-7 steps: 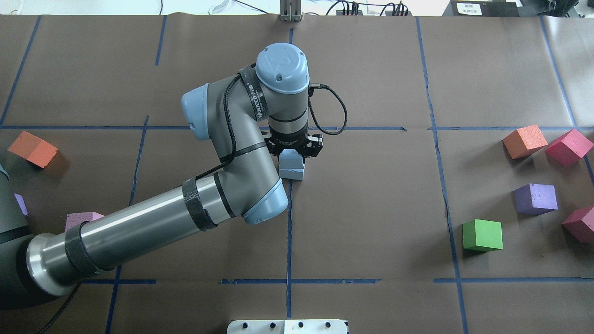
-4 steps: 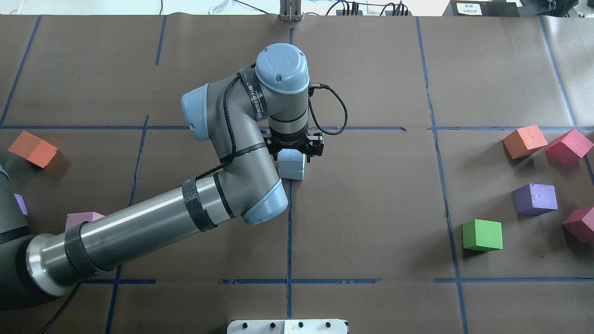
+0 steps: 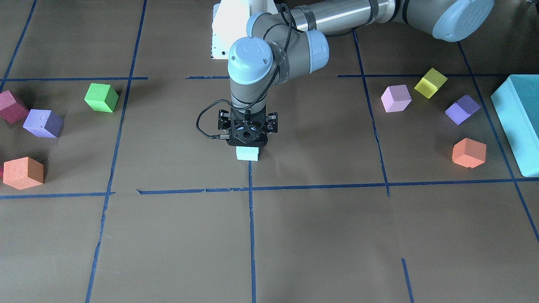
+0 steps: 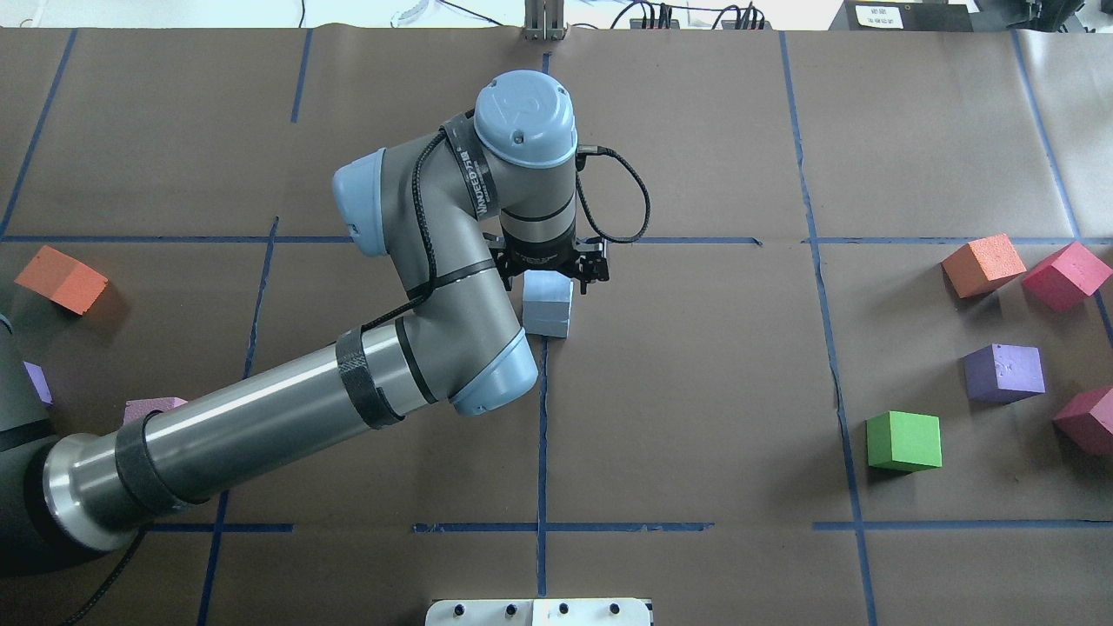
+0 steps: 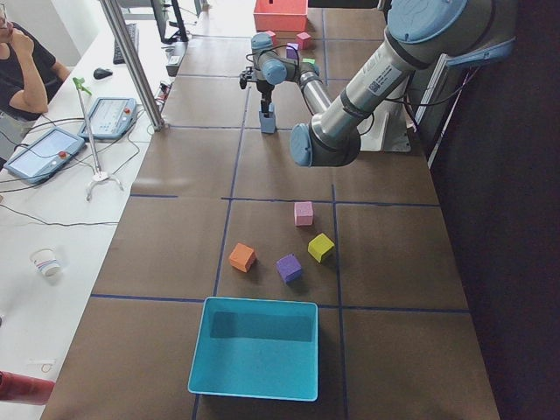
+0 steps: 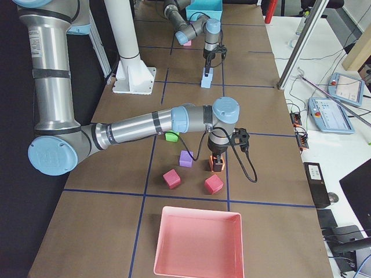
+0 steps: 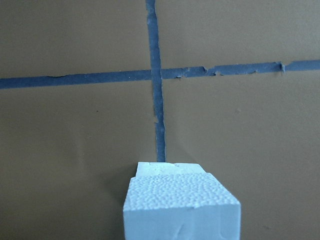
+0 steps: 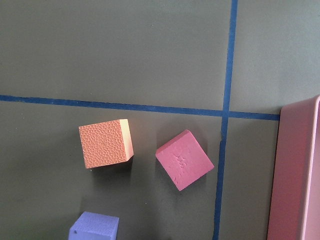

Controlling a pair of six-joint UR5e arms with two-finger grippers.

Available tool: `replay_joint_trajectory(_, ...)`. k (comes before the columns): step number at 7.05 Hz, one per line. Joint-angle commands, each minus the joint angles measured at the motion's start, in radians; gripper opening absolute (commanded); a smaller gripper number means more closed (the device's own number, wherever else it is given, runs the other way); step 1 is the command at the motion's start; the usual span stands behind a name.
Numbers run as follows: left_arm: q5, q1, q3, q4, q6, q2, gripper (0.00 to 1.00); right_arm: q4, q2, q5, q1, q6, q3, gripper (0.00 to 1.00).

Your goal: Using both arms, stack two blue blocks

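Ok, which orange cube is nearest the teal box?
The orange cube beside the teal box, on the robot's left; the other orange cube lies far off on its right.

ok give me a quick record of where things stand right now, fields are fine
blue blocks: stacked, upper blue block on lower blue block, edges not quite flush
stack place: on the centre tape line
left gripper: open, directly above the stack, holding nothing
right gripper: far from the stack, by the orange block; open or shut cannot be told
stage: stack looks done
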Motion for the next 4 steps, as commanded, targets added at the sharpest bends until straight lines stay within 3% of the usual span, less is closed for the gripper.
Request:
replay_joint_trajectory(1, -0.004, -0.027, -0.192, 0.184, 0.003, 0.005, 1.0, 0.0, -0.001, -0.002, 0.001, -0.011, -0.002, 1.0)
replay_joint_trajectory(2, -0.006, -0.039, -0.283, 0.257, 0.009, 0.021, 1.0, 0.0, -0.005, -0.003, 0.0, -0.014, -0.006, 1.0)
replay_joint_trajectory(4, -0.006, -0.094, -0.47, 0.267, 0.072, 0.224, 1.0, 0.041, -0.016, 0.002, 0.015, -0.087, -0.073, 1.0)
